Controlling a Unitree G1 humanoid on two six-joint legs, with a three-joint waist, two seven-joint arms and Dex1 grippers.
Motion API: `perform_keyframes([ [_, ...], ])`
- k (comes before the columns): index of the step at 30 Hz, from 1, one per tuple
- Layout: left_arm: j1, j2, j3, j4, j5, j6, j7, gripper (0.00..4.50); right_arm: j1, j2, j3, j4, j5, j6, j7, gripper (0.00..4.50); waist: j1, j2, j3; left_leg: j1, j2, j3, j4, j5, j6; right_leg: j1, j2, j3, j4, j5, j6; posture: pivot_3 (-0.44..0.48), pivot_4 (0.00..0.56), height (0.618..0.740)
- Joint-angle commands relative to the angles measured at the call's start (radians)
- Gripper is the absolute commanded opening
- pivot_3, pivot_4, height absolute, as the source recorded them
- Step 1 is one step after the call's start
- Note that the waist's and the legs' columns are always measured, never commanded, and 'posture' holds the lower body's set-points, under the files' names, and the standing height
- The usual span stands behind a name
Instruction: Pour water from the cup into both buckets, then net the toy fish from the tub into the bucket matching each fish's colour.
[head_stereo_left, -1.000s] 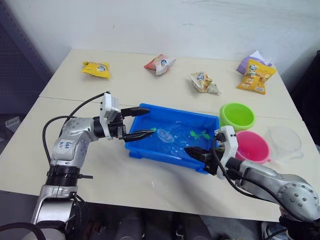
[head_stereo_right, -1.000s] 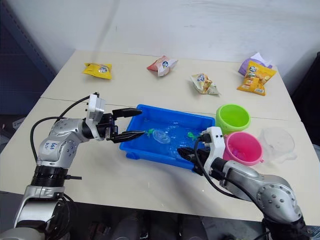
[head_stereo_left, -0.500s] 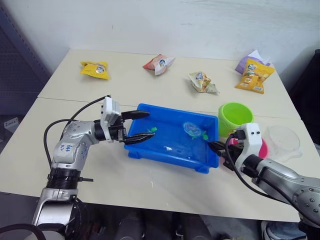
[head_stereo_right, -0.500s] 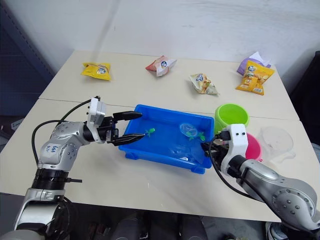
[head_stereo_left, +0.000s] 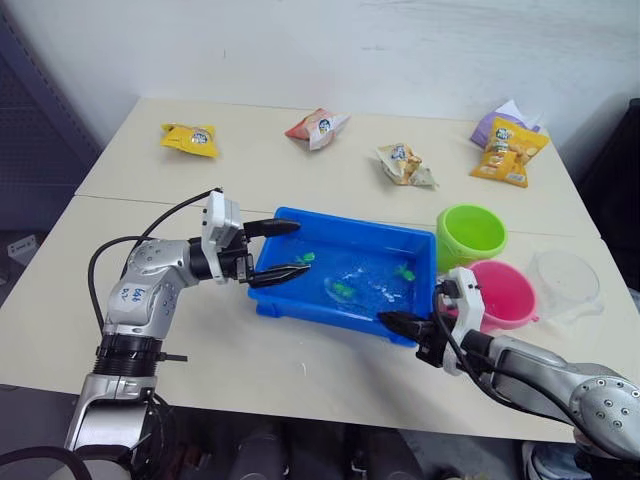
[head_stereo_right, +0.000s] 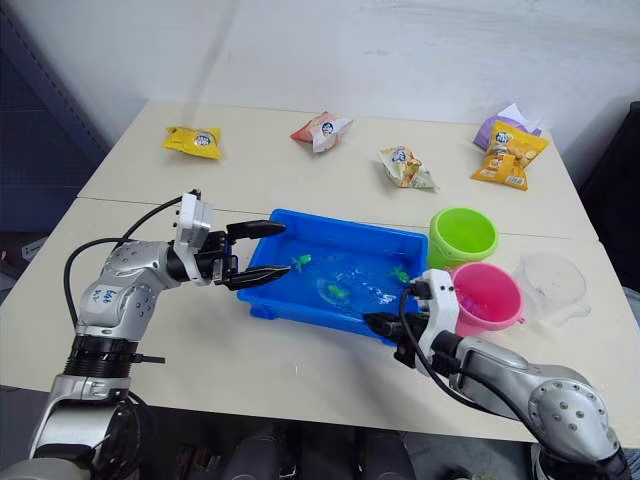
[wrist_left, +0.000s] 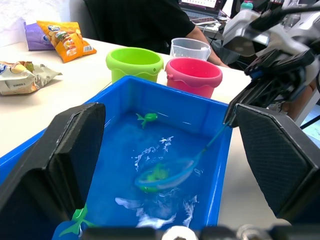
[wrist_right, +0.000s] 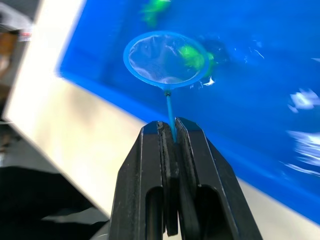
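Pale beige table (head_stereo_left: 300, 180), two tops butted together, seam running just behind the blue tub (head_stereo_left: 300, 302). Tub rests near the front middle. Beside the tub's right end: lime green bucket (head_stereo_left: 471, 232), pink bucket (head_stereo_left: 505, 295) in front of it, clear cup (head_stereo_left: 567, 281) further right. Well behind the tub, a spread of snack packets: yellow (head_stereo_left: 191, 138), red-and-white (head_stereo_left: 318, 126), pale (head_stereo_left: 404, 165), orange (head_stereo_left: 511, 155) against purple (head_stereo_left: 497, 125).

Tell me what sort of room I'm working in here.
Probably an office or lab set up for robot trials: plain pale tables against a bare wall, snack packets scattered as props, and a seated person with a laptop nearby.
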Motion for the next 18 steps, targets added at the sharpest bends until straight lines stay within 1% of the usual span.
perform_keyframes([
  [1, -0.009, 0.004, 0.015, -0.018, -0.006, -0.014, -0.002, 4.43, 0.011, -0.076, -0.04, -0.075, 0.035, -0.022, -0.002, 0.0, 0.0, 0.0, 0.0, 0.0, 0.0, 0.0, 0.0, 0.0, 0.0, 0.0, 0.0, 0.0, 0.0, 0.0, 0.0, 0.0, 0.15, 0.738],
  [5, -0.007, -0.001, 0.01, -0.017, -0.005, -0.014, -0.002, 4.43, 0.053, -0.145, -0.11, -0.063, 0.024, -0.064, -0.027, 0.0, 0.004, 0.0, 0.0, -0.001, 0.0, -0.001, 0.0, 0.0, 0.0, 0.0, 0.0, -0.001, -0.002, 0.0, 0.001, 0.0, 0.15, 0.738],
  [8, -0.008, -0.01, 0.003, -0.014, -0.005, -0.015, -0.004, 4.43, 0.072, -0.163, -0.123, -0.046, 0.028, -0.086, -0.037, 0.0, 0.003, 0.0, 0.0, -0.001, 0.0, 0.0, 0.0, 0.0, 0.0, 0.0, 0.0, -0.001, -0.002, 0.001, 0.001, 0.0, 0.15, 0.738],
  [11, -0.015, -0.018, -0.002, -0.007, -0.001, -0.019, -0.006, 4.43, 0.071, -0.179, -0.092, -0.022, 0.011, -0.081, -0.09, 0.0, 0.0, 0.0, 0.0, -0.001, 0.0, 0.0, 0.0, 0.0, 0.0, 0.0, 0.0, -0.001, -0.002, 0.001, 0.001, 0.0, 0.15, 0.738],
  [13, -0.019, -0.019, -0.002, -0.002, 0.0, -0.02, -0.008, 4.43, 0.056, -0.194, -0.065, -0.01, 0.019, -0.077, -0.156, 0.0, 0.0, 0.0, 0.0, -0.001, 0.0, 0.0, 0.0, 0.0, 0.0, 0.0, 0.0, -0.001, -0.002, 0.001, 0.001, 0.0, 0.15, 0.738],
  [15, -0.023, -0.018, -0.002, 0.002, 0.002, -0.022, -0.012, 4.43, 0.021, -0.225, -0.021, 0.001, 0.073, -0.072, -0.233, 0.0, 0.0, 0.0, 0.0, -0.001, 0.0, 0.0, 0.0, 0.0, 0.0, 0.0, 0.0, -0.001, -0.002, 0.001, 0.001, 0.0, 0.15, 0.738],
  [18, -0.025, -0.018, -0.002, 0.007, 0.003, -0.025, -0.013, 4.43, -0.028, -0.237, 0.022, 0.019, 0.101, -0.069, -0.274, 0.0, 0.0, 0.0, 0.0, -0.001, 0.0, 0.0, 0.0, 0.0, 0.0, 0.0, 0.0, -0.001, -0.002, 0.001, 0.001, 0.0, 0.15, 0.738],
])
